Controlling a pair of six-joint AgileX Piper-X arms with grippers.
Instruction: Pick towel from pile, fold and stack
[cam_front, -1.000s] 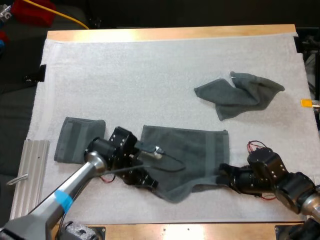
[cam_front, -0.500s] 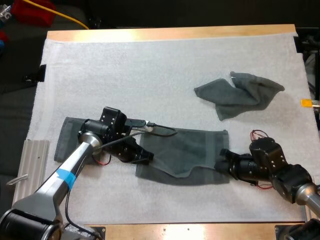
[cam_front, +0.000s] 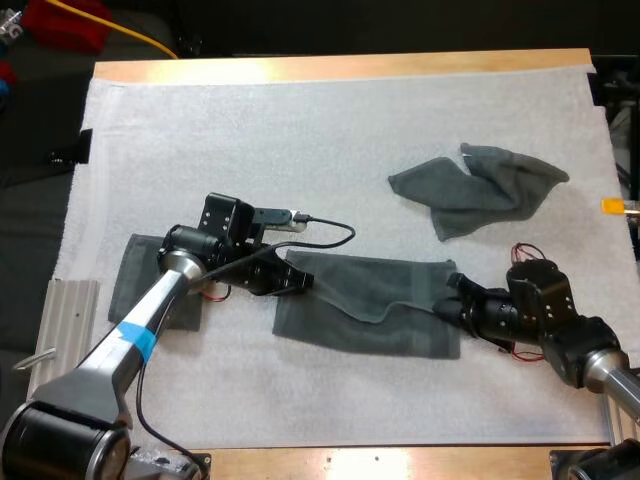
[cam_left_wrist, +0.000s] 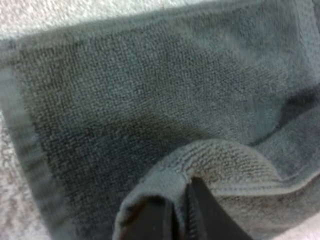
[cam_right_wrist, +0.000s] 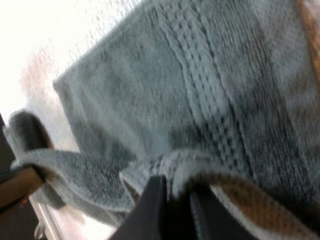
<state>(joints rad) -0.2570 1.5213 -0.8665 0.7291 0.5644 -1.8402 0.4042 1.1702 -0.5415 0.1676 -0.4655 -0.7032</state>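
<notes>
A dark grey-green towel (cam_front: 372, 305) lies half folded across the near middle of the white mat, its near edge carried over its far part. My left gripper (cam_front: 296, 282) is shut on the towel's left corner; the pinched fold (cam_left_wrist: 210, 165) bulges over its fingers. My right gripper (cam_front: 452, 304) is shut on the right corner, cloth (cam_right_wrist: 200, 125) bunched around its fingers. A crumpled towel (cam_front: 476, 188) lies at the far right. A folded towel (cam_front: 150, 280) rests at the left, partly under my left arm.
A ribbed metal rail (cam_front: 55, 345) lies beside the mat's left edge. Bare white mat (cam_front: 300, 150) stretches across the far half of the table. The wooden table edge (cam_front: 340, 66) borders the far side.
Both grippers have carried the towel's near edge away from me, over the rest of the towel. The hanging fold has flattened. The crumpled and folded towels have not moved.
</notes>
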